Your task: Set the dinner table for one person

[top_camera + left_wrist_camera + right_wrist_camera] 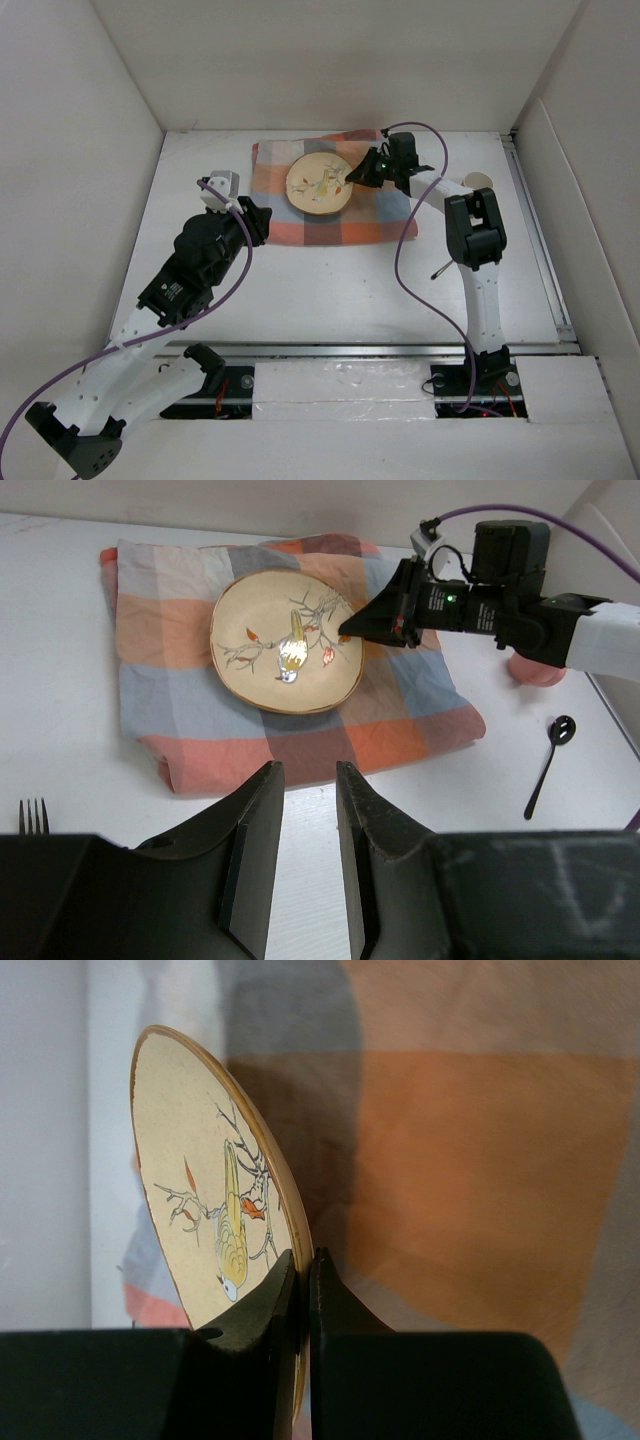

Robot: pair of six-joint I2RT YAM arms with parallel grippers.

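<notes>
The right pincer (pixel 347 632) is clenched on the plate (pixel 270 670) rim, upper centre; best settle it flat on the checked cloth (pixel 175 630) before letting go; the left pincer (pixel 308 825) gapes empty

Left arm (pixel 200 255) and right arm (pixel 478 235): white links, chunky black joint housings, small white print on the left one's housing, and a purple cable (pixel 396 262) running loose along each. Left gripper (pixel 308 780) and right gripper (pixel 303 1290) both have matte black wedge-shaped fingers, and a small green light (pixel 451 597) glows on the right wrist. Black bases (pixel 470 385) with thin red wires.
</notes>
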